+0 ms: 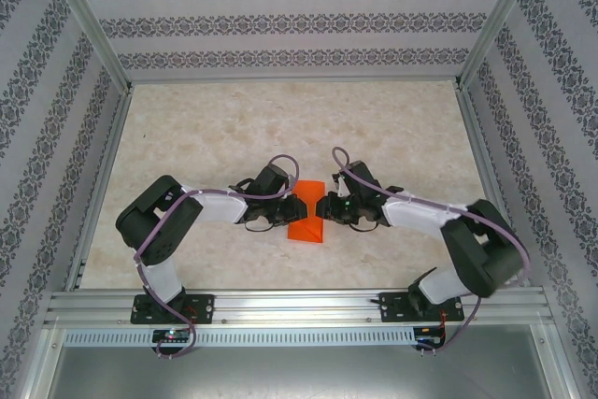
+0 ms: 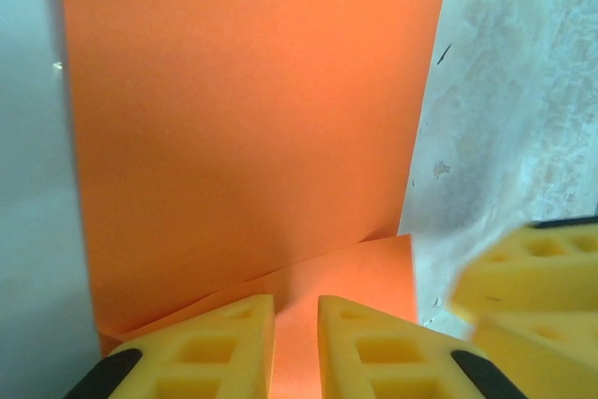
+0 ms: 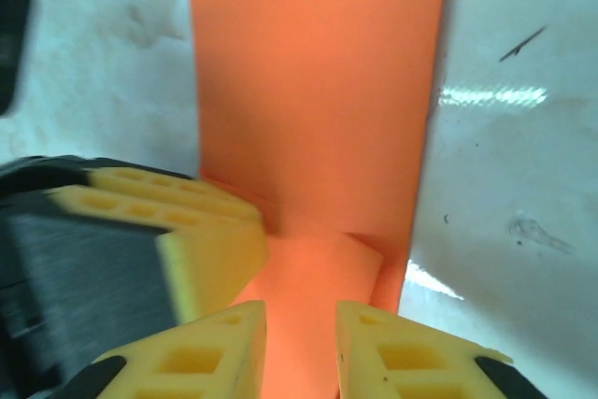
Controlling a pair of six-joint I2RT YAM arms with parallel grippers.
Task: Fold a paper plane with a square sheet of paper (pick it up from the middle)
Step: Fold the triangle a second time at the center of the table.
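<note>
Lying just below the middle of the top view, the square sheet of paper (image 1: 308,219) is already folded into a narrow orange band on the table (image 1: 280,128), flanked by the 2 arms. The left gripper (image 2: 296,307) sits at the bottom of its wrist view with its jaws only slightly apart. Orange shows in the gap, and a folded flap crosses just above the tips. I cannot tell whether the pads pinch that edge or merely rest over it. The right gripper (image 3: 301,313) sits at the bottom of its own view, its jaws a little wider, with a small raised fold in front of the gap. Nothing looks clamped there.

The paper should handle as very light, thin and limp. It will likely slide on the smooth table, spring back at fresh creases, and crumple or tear under a hard pinch. The best place to hold it is probably a doubled edge or along the centre crease, where the layers make it stiffer. The other gripper should pin the band flat beside the fold line. A hold on a single loose layer would probably let it buckle.
</note>
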